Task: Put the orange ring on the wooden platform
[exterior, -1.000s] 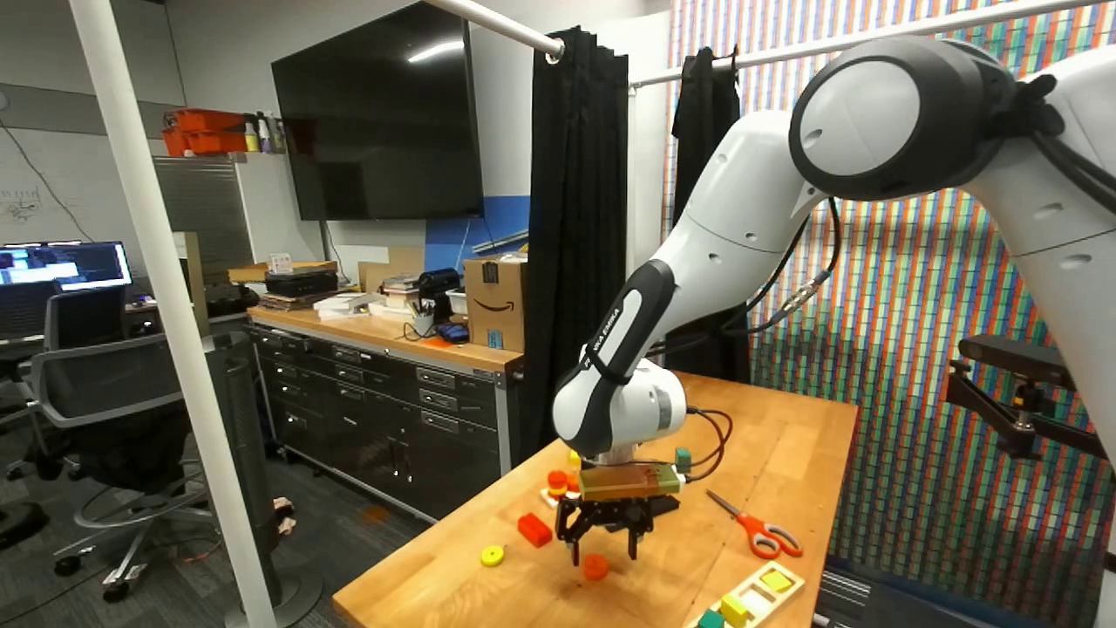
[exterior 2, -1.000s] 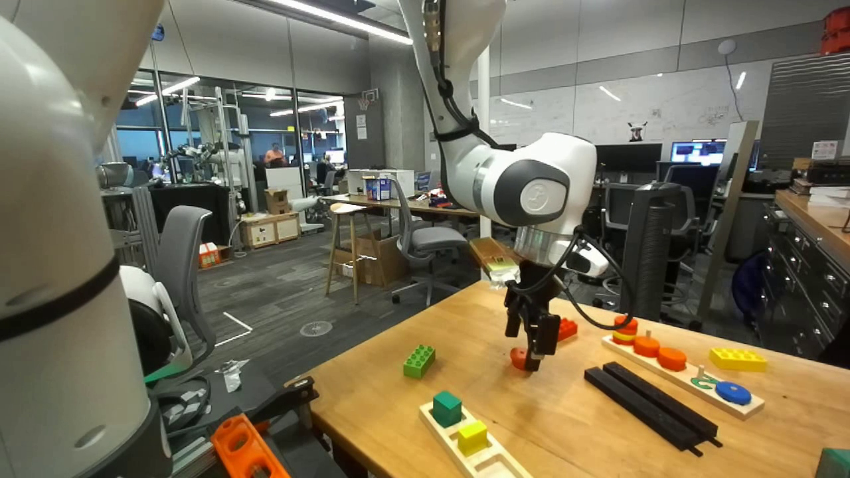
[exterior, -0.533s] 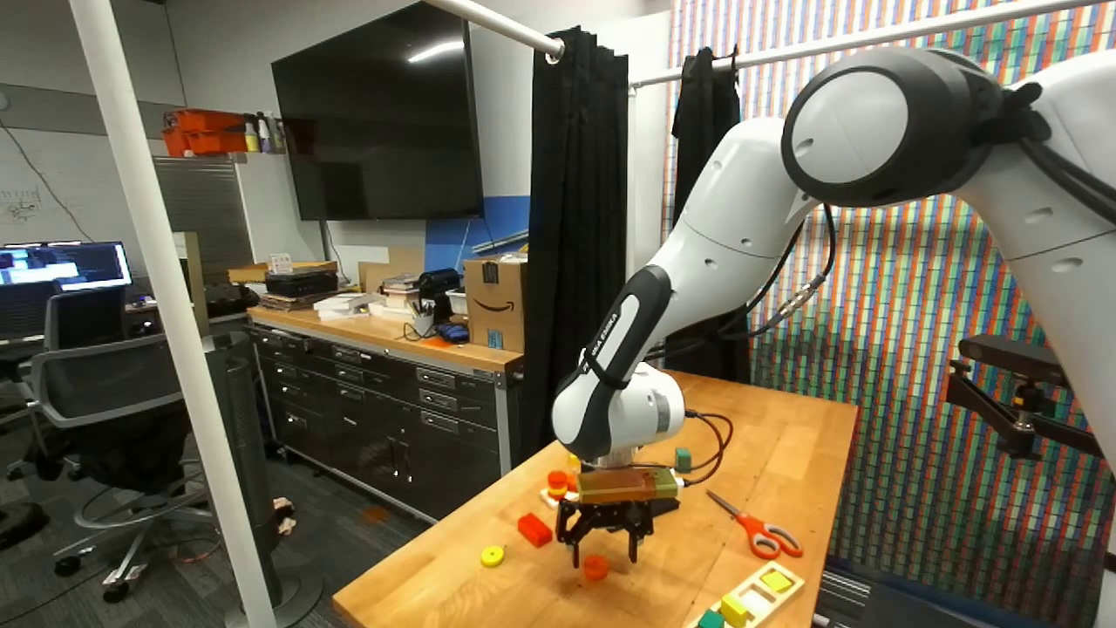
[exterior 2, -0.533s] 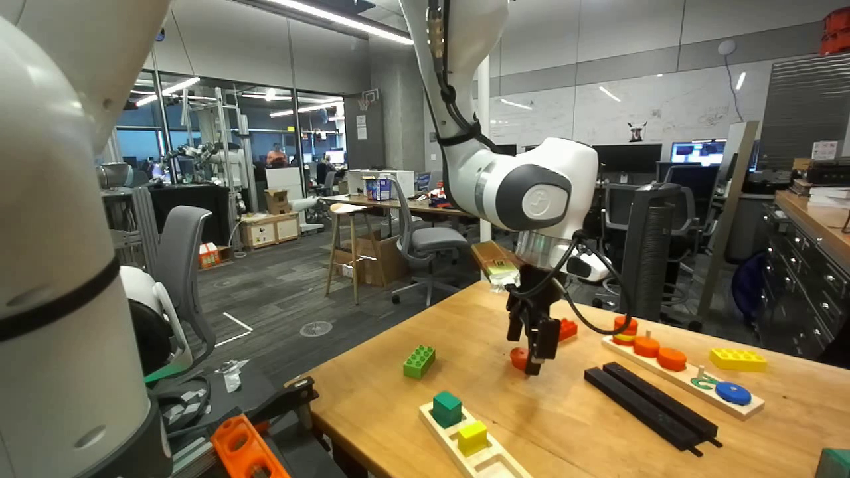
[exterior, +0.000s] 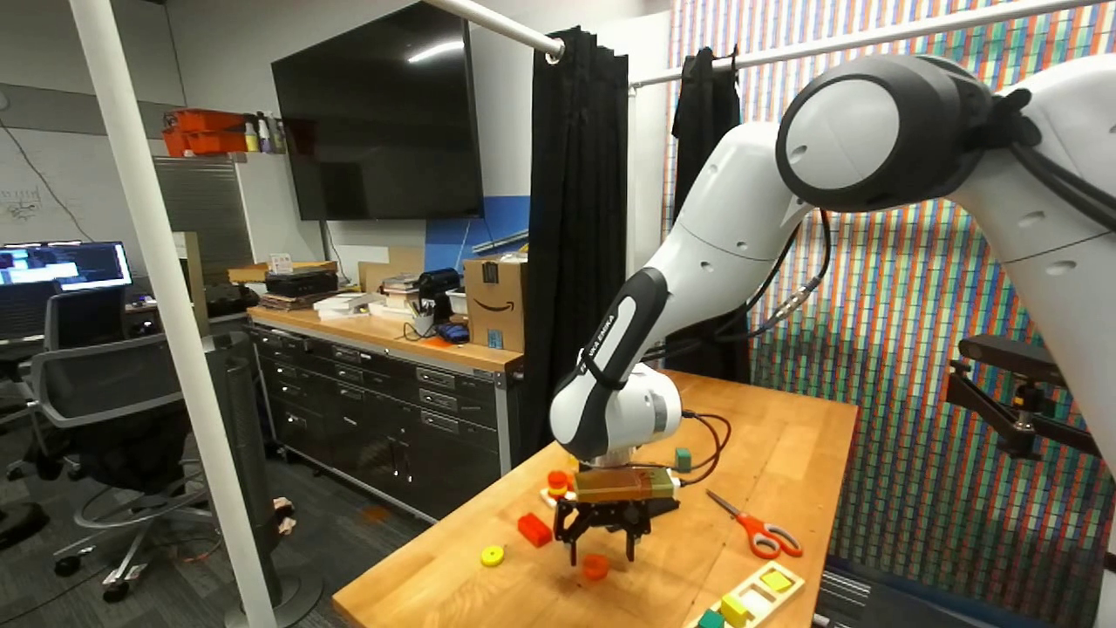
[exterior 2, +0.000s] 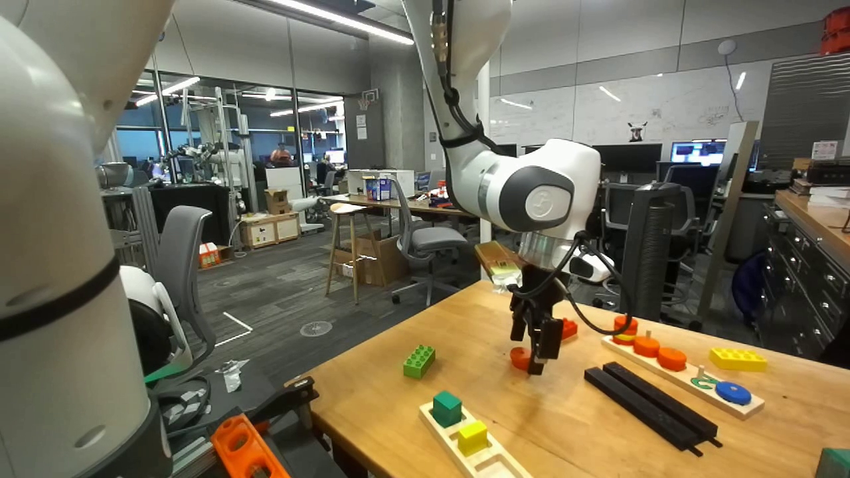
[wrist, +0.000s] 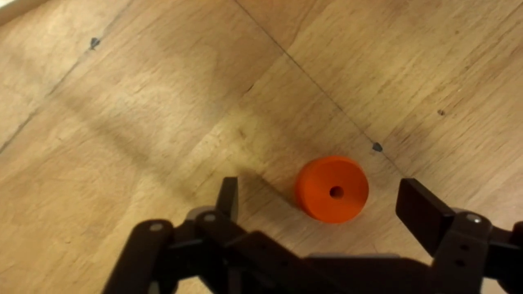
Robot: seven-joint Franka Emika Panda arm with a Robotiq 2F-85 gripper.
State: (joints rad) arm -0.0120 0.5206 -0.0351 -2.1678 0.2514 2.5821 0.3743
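Ring (wrist: 324, 183) is orange, dark at dead centre. Gripper (exterior: 602, 556) is black, arm (exterior: 719, 205) white with black sections. Platform (exterior 2: 686, 376) is pale wood; its discs (exterior 2: 672, 359) are orange, yellow and blue, plus a green mark (exterior 2: 702, 383). Table (exterior 2: 478, 378) is tan grained wood, dark-lined. Bricks (exterior 2: 419, 362) are green, red, yellow. Backdrop (exterior: 889, 305) has upright orange, blue, green stripes.
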